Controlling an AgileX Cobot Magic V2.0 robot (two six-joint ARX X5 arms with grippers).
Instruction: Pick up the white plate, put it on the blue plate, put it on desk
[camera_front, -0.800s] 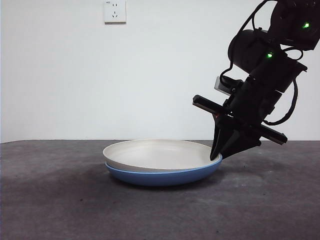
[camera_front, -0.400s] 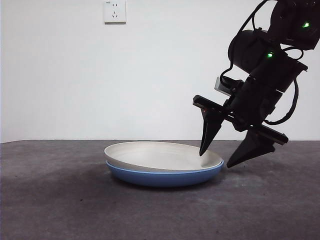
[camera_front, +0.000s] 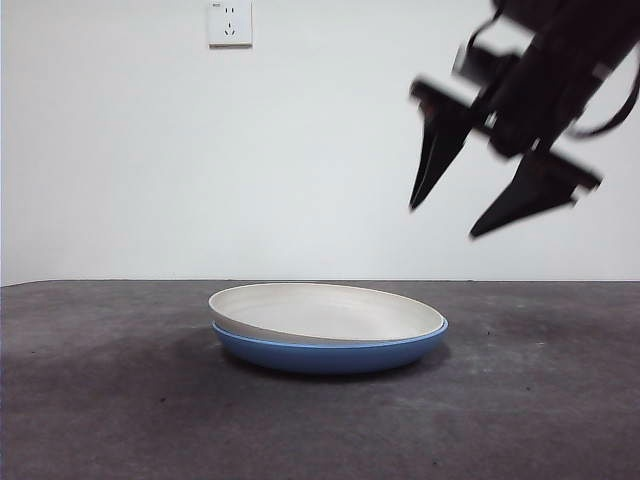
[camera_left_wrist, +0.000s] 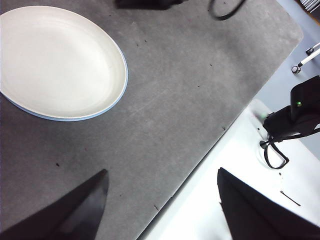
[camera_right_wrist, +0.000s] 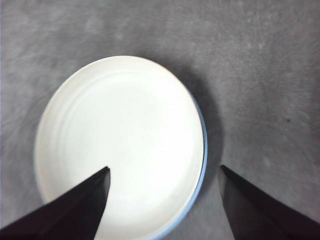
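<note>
A round, cream white plate (camera_front: 325, 311) lies nested in a blue plate (camera_front: 330, 355) of about the same width, the pair resting near the middle of a dark grey, speckled desk (camera_front: 110, 420). The white plate sits slightly off-centre and a little tilted in the front view, its left rim raised above the blue rim while its right rim sinks level with it. Being round, it has no long axis; its open face points up. The right gripper (camera_front: 455, 220) hangs above and to the right of the plates, well clear of them, jaws spread wide with nothing between them. The left gripper (camera_left_wrist: 162, 200) waits over the desk's edge, well apart from the plates, also wide open and empty. The likely risk lies in regrasping: pinching the thin white rim could catch the blue rim too, lifting or dragging both plates together, and the smooth plate could slip from a shallow hold.
</note>
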